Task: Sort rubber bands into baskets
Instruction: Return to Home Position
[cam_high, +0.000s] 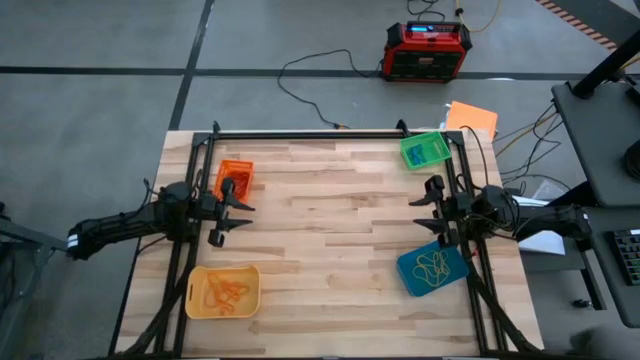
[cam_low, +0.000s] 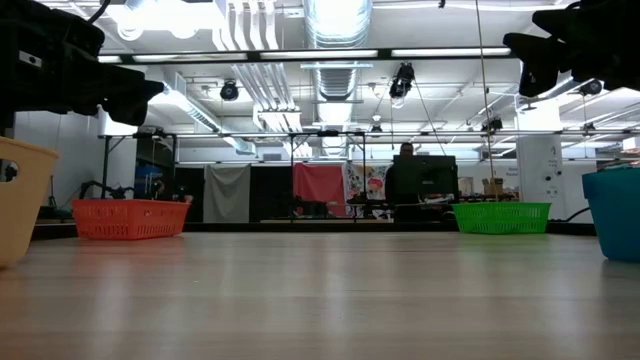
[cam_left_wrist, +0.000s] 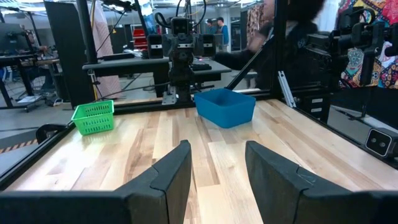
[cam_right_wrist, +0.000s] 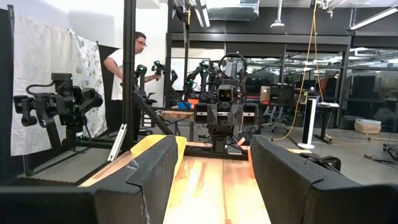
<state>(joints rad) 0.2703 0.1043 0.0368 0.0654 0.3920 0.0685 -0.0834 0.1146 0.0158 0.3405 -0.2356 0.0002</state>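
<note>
Four baskets stand on the wooden table: an orange one far left, a green one far right, a blue one near right, a wide yellow one near left. Rubber bands lie inside them: orange ones in the yellow basket, yellow ones in the blue basket. My left gripper hovers open and empty at the table's left side, between the orange and yellow baskets. My right gripper hovers open and empty at the right side, between the green and blue baskets.
The bare table middle lies between the two grippers. A black frame runs along the table's edges. A red-black box with cables and an orange sheet lie on the floor beyond the far edge. A person stands in the room.
</note>
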